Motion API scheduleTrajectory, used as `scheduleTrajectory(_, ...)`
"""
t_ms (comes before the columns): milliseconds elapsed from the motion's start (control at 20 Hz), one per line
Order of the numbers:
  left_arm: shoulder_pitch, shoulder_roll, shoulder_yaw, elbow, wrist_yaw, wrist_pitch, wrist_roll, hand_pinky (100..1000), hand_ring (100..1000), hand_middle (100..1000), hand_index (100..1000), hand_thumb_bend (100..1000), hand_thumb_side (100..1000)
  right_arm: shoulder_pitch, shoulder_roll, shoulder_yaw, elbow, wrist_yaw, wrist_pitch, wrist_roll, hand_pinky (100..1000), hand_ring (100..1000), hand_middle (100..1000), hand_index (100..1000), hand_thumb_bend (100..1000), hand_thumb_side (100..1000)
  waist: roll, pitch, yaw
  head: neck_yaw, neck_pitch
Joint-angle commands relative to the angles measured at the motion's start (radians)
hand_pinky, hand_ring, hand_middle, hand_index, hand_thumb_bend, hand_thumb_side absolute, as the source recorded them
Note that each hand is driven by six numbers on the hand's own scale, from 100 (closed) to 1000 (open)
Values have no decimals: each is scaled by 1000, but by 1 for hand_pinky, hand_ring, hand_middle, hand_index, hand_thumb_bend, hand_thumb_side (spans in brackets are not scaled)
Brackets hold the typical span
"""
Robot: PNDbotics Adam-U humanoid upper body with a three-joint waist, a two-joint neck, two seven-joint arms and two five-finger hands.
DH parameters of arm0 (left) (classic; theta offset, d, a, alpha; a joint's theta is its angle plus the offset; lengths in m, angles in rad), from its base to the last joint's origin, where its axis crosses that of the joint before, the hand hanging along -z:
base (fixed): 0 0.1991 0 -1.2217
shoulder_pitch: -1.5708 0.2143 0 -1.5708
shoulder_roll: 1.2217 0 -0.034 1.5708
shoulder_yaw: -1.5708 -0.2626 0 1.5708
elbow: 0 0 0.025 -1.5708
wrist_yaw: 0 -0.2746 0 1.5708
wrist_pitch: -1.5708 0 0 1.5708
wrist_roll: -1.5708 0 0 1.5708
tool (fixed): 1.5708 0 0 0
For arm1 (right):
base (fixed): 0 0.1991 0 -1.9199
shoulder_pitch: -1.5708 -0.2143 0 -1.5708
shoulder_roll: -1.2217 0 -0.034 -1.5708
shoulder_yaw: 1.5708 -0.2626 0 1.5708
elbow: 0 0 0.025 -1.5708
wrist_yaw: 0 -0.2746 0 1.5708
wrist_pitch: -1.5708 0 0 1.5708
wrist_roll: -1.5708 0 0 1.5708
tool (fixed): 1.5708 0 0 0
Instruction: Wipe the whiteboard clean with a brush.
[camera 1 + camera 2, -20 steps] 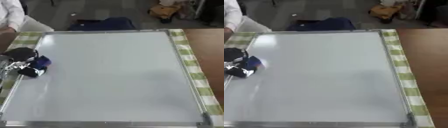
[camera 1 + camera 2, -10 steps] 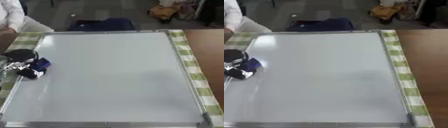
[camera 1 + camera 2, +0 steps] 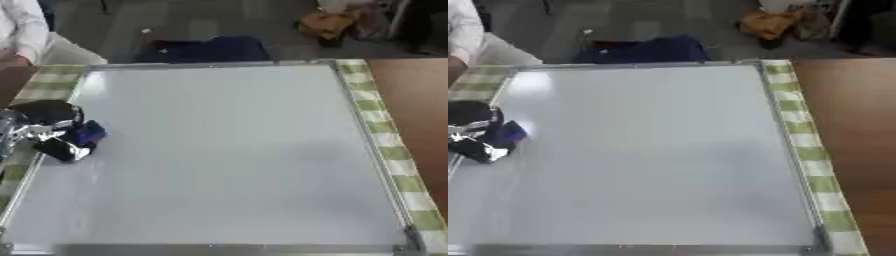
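A large whiteboard with a silver frame lies flat on the table and fills most of both eye views; its surface looks bare of marks. My left hand sits at the board's left edge, its black and silver fingers curled round a blue brush that rests on the board. My right hand shows in neither view.
A green and white checked cloth lies under the board and shows along its right and left sides. Brown table runs to the right. A dark blue bag lies on the floor beyond the far edge. A person in white sits at the far left.
My left hand has slid the blue brush slightly toward the near edge along the left side of the board. The rest of the scene is unchanged.
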Motion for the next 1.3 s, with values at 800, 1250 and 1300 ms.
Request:
scheduleTrajectory(800,-14,-24,-70,-75,57,-127,-50,737,551,290,175,100,622,-5,-14,-12,-14,1,6,-4,682,589,492,549,100,1000,1,-25,-2,0,5)
scheduleTrajectory(1250,-20,-29,-76,-93,88,-137,-91,732,547,286,175,100,622,-9,-16,-10,-14,-1,5,-1,681,589,492,548,100,1000,2,-20,-2,-34,9)
scheduleTrajectory(1300,-20,-28,-72,-93,90,-132,-93,730,546,285,175,100,622,-10,-17,-10,-14,-1,5,0,682,589,492,549,100,1000,2,-19,-2,-34,9)
